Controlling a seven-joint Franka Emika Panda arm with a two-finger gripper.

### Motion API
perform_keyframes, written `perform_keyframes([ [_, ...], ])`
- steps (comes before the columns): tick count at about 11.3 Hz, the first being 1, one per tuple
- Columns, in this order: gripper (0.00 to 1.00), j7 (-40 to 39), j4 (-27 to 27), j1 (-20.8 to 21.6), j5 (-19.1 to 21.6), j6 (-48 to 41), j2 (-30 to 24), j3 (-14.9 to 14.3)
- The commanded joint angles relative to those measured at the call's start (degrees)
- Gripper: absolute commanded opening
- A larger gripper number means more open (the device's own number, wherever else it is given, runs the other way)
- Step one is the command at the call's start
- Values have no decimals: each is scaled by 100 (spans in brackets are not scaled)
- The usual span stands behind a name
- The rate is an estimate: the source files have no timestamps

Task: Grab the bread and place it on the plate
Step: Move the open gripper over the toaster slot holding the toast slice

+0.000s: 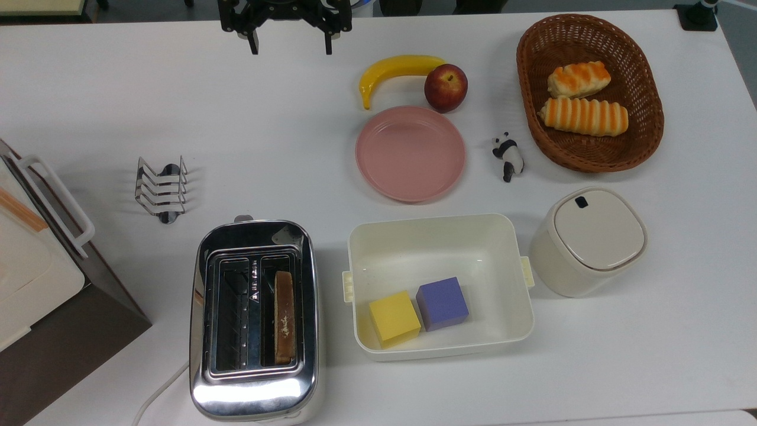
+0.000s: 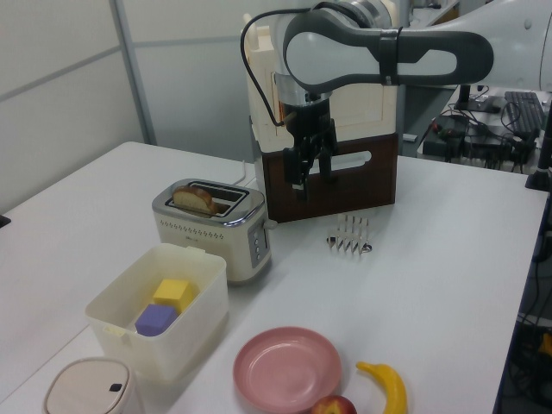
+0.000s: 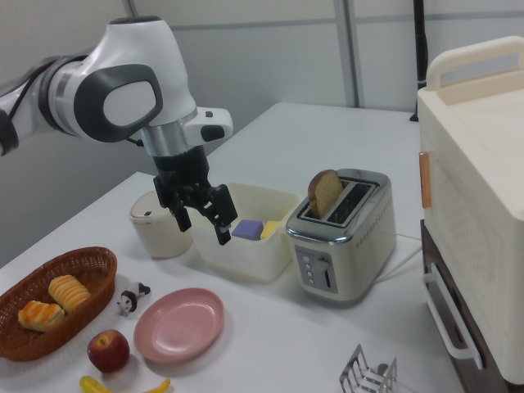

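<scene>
In the top view, going left to right, a brown and cream appliance sits at the table's edge, then one empty metal toast rack, then the chrome toaster. The toaster has two slots: the one on the top view's left is empty, and the bread stands on edge in the other. The gripper hangs at the far edge of the table, fingers spread apart and holding nothing, well apart from the bread. Next comes the white tub, which holds two cubes, one yellow and one purple, touching side by side. Beyond it lies the pink plate, bare, with one banana and one apple just past its far rim. A small panda figure lies between the plate and the wicker basket, which holds two orange-striped rolls. One lidded cream canister stands near the tub. The right view shows what the top view cannot: the bread's rounded top rising above the toaster slot, and the gripper held high above the table.
</scene>
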Motion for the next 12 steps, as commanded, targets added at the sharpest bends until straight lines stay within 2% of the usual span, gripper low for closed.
perform_keyframes([
  [1,100,94,-92,-107,9,665,146,-4],
  [5,100,76,-66,-213,36,2119,700,-4],
  [10,100,32,-40,-240,-26,4666,1613,5],
  [12,100,85,179,-223,-17,5581,2027,5],
])
